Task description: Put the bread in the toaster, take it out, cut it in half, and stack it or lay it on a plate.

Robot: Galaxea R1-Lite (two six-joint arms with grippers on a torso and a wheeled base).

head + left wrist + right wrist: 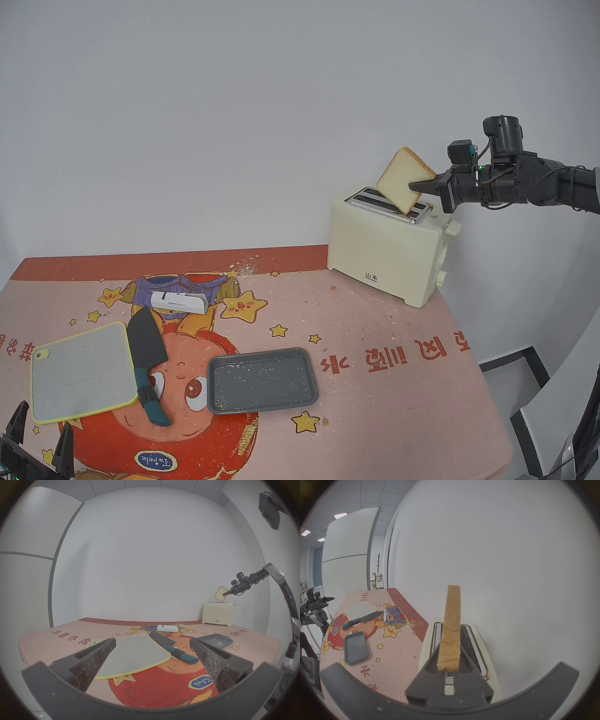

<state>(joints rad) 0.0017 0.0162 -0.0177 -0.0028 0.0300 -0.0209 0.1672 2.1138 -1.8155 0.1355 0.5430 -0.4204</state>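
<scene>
Pale and seemingly untoasted, the bread (405, 180) hangs tilted over the cream toaster (381, 250) with its lower corner at the mouth of a slot. It looks lined up to slide in rather than freshly lifted out, though I cannot be sure. The right gripper (417, 185) is clamped on one edge of the slice, which keeps its fingers clear of the slot. The left gripper (152, 642) hovers with fingers apart near the cutting board (81, 372), knife (147, 356) and grey plate (262, 380), handy for the cutting.

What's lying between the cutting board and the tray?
A knife lies on the table between the board and the tray, close beside the board; the head view shows it.
</scene>
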